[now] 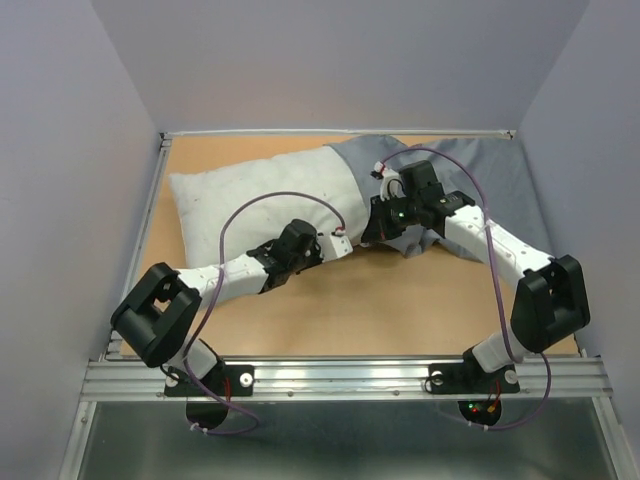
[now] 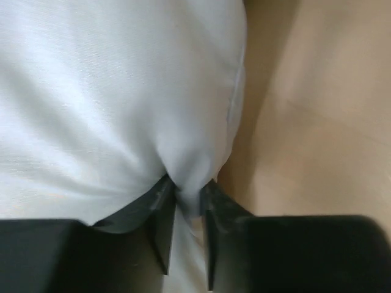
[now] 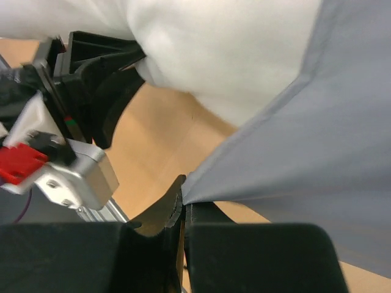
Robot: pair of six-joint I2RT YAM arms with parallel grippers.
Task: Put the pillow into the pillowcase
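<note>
The pillow (image 1: 260, 195) is only partly inside the pillowcase (image 1: 480, 185)
One end is in; most lies bare on the desk (image 1: 330, 310). The left tool (image 2: 188, 188) pinches pillow fabric, and the right tool (image 3: 182, 198) pinches the pillowcase edge.

The pillow (image 1: 250, 195) is soft, off-white cloth and not shiny. The pillowcase (image 1: 515, 185) is thin, smooth, blue-grey cloth. The table (image 1: 400, 310) looks like flat brown wood with a dull top. The rail (image 1: 350, 378) is shiny, ribbed metal.
</note>
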